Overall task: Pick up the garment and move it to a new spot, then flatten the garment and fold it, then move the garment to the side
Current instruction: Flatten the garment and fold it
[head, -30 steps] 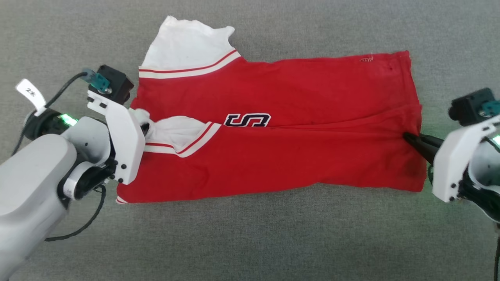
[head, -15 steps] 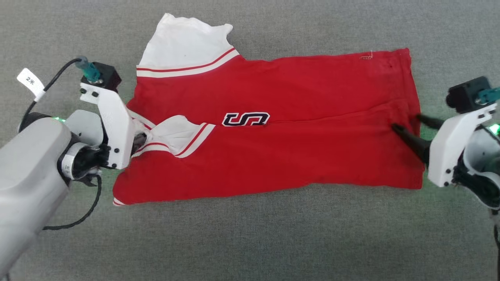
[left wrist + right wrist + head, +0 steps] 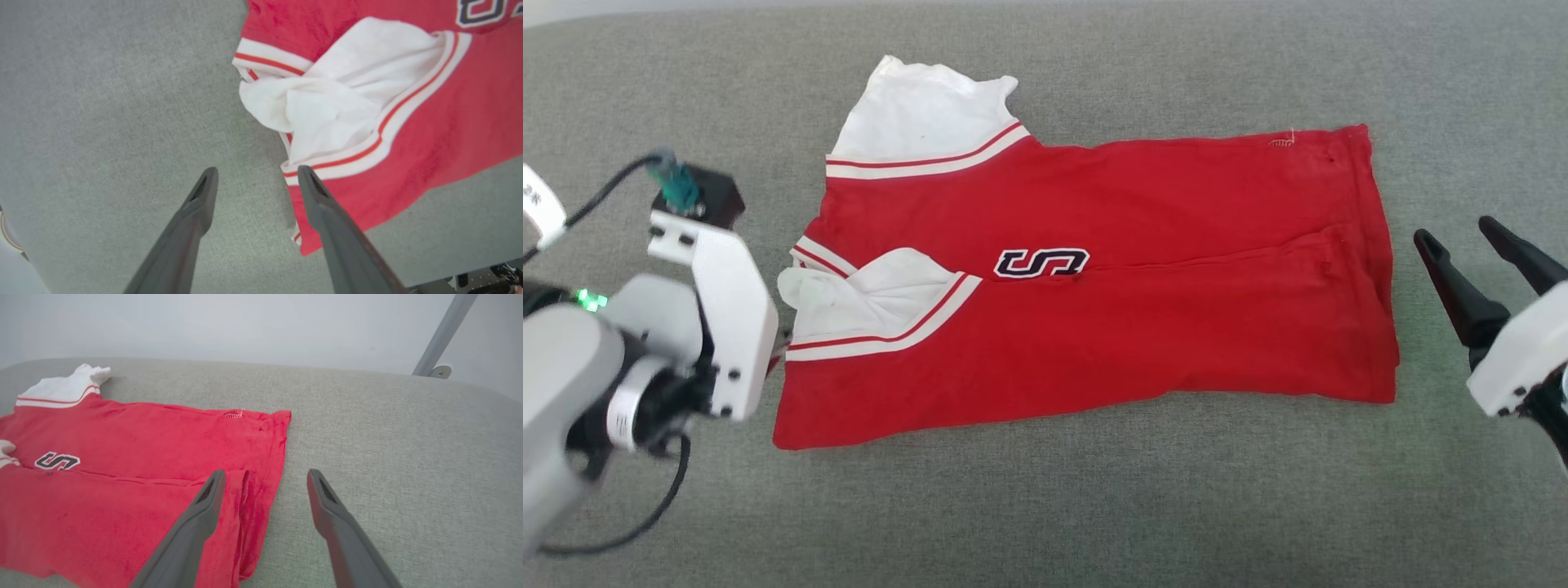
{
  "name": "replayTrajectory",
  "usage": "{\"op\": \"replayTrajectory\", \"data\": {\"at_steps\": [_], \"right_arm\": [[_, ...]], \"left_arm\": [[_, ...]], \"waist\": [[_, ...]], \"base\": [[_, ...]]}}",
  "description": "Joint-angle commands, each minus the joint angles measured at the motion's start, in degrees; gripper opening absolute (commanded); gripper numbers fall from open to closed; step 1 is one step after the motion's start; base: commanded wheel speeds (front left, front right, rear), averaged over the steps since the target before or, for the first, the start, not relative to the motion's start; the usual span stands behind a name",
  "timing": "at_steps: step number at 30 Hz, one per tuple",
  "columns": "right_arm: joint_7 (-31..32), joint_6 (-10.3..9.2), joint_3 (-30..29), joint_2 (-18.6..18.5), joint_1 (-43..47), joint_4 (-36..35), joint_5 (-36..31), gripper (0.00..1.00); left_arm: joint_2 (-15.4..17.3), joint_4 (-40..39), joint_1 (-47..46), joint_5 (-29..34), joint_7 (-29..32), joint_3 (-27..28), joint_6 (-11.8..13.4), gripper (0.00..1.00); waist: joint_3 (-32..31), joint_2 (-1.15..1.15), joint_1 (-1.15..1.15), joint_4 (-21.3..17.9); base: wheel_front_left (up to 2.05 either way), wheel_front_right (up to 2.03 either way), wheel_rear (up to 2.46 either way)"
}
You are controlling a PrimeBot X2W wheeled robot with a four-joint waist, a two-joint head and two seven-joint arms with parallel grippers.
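Red garment [image 3: 1094, 343] folded lengthwise, flat on grey surface [image 3: 1045, 506], white sleeve [image 3: 923, 114] at far left corner, 2nd sleeve [image 3: 866, 294] bunched on top nr left edge, left gripper [image 3: 257, 171] w/ fingers apart, empty, just beside that edge, right gripper [image 3: 1454, 230] fingers apart, empty, just off the hem.

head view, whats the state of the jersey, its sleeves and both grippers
red jersey shirt: folded over along its length, lying flat on the grey surface, not held
far white sleeve: spread flat, sticking out
near white sleeve: crumpled on the red body
left gripper: open, empty
right gripper: open, empty, clear of the hem
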Motion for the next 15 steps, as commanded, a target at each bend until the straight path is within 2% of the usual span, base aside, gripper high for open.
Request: {"op": "replayTrajectory", "data": {"at_steps": [1, 7, 11, 15], "right_arm": [[-0.8, -0.01, -1.6, 1.6, 1.8, -1.5, -1.1, 1.0], [-2.1, -0.01, -7.8, 7.3, 7.7, -8.2, -5.1, 1.0], [-1.9, -0.01, -9.9, 10.4, 10.5, -12.1, -6.3, 1.0], [-1.4, -0.01, -10.7, 12.8, 12.1, -14.3, -6.9, 1.0]], "left_arm": [[1.4, -2.8, 1.6, -0.5, 0.8, -0.1, 1.9, 1.0], [5.4, -12.8, 7.0, -2.3, 1.1, -0.1, 8.4, 1.0], [6.3, -14.4, 9.9, -2.7, 0.2, -0.8, 10.3, 1.0], [5.5, -11.4, 12.1, -3.4, -2.4, -0.5, 10.8, 1.0]], "waist": [[-0.2, 0.0, 0.0, -0.3], [-0.6, 0.0, 0.0, -1.1], [-0.5, 0.0, 0.0, -2.1], [0.0, 0.0, 0.0, -3.5]], "base": [[0.0, 0.0, 0.0], [0.0, 0.0, 0.0], [0.0, 0.0, 0.0], [0.0, 0.0, 0.0]]}}
